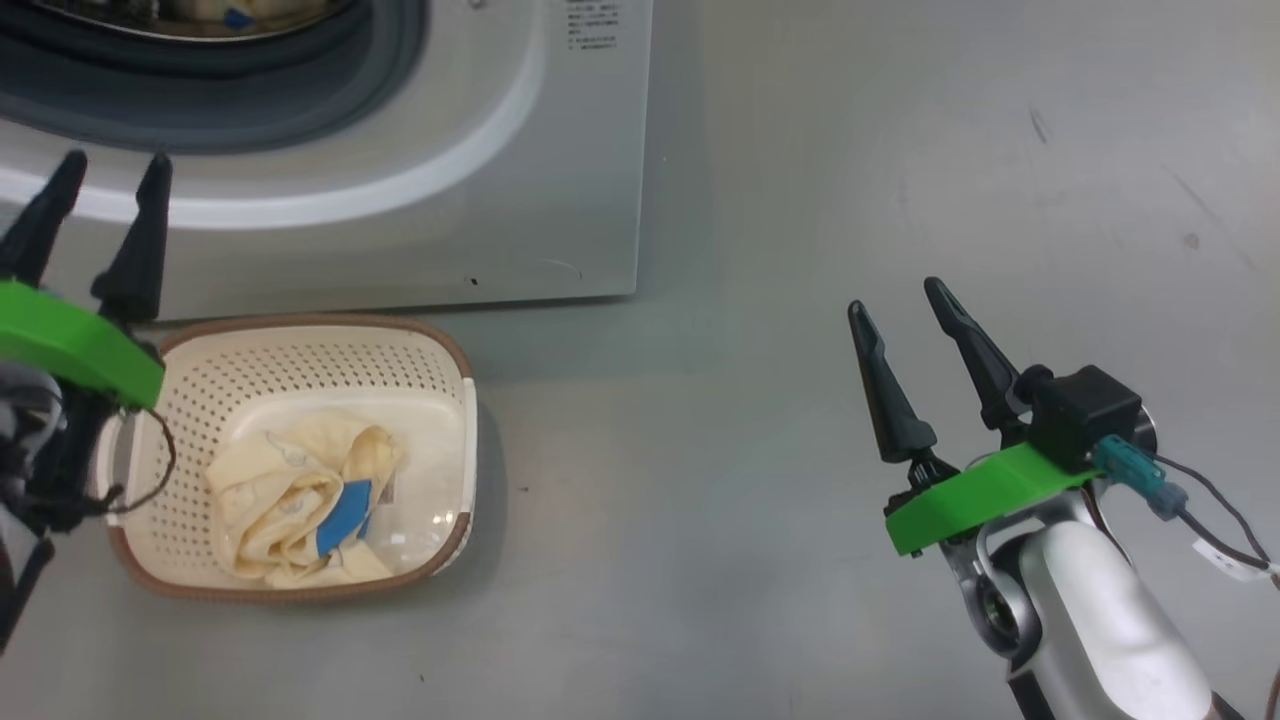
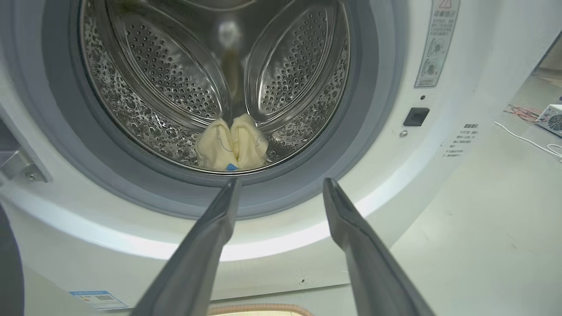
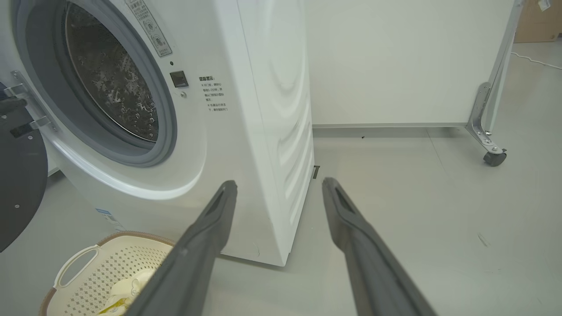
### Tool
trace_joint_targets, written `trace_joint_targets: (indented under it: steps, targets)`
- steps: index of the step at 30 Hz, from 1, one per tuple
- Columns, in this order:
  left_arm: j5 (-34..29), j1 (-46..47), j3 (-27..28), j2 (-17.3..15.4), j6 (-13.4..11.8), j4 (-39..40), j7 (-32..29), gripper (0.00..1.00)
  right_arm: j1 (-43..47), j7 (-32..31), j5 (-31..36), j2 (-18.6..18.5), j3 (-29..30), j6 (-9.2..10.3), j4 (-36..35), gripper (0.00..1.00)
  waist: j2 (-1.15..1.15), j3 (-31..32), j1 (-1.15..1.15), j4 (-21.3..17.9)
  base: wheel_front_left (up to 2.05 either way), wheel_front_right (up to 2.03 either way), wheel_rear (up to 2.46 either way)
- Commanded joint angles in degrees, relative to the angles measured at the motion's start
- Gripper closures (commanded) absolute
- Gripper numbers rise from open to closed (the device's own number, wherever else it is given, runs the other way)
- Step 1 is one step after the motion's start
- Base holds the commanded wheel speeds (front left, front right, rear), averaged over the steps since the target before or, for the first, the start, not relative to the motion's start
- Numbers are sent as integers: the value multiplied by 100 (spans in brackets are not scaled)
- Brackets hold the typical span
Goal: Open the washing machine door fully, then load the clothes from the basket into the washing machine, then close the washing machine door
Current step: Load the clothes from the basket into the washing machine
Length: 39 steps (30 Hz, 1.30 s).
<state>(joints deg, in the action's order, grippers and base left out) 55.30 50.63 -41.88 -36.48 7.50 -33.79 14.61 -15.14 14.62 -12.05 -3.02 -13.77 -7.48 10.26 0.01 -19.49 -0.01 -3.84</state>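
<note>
Grey floor (image 1: 800,200) carries the washing machine (image 1: 500,200), whose door (image 3: 17,184) stands swung open. The basket (image 1: 300,322) sits on the floor just before the machine's front and holds one cream-yellow garment (image 1: 290,500) with a blue patch. A second garment (image 2: 232,142) lies at the front bottom of the steel drum (image 2: 175,66). The left gripper (image 1: 115,160) hovers beside the basket, facing the drum mouth, fingers wide and empty. The right gripper (image 1: 896,297) hangs over bare floor, well apart from the basket, likewise wide and empty.
</note>
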Motion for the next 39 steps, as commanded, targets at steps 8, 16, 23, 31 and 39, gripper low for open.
trace_joint_targets:
  steps: [8,16,23,31,39]
  targets:
    - [-554,-1353,1503,-135,-165,874,39,0,272,38,-92,14,-102,-1,6,0,-1,968,1,177,0,0,0]
    - [-1078,-2590,2218,-56,-344,1716,39,0,477,38,-156,14,-104,-1,54,0,-1,1443,1,225,0,0,0]
    - [-1426,-3691,2810,215,-574,2407,39,0,659,38,-210,14,-108,-1,-9,0,-1,1641,1,262,0,0,0]
    - [-1847,-4425,3121,580,-752,2881,39,0,803,38,-232,14,-88,-1,-8,0,-1,1800,1,317,0,0,0]
    - [-2236,-4691,3147,1012,-809,2953,39,0,827,38,-268,14,-103,-1,12,0,-1,1868,1,337,0,0,0]
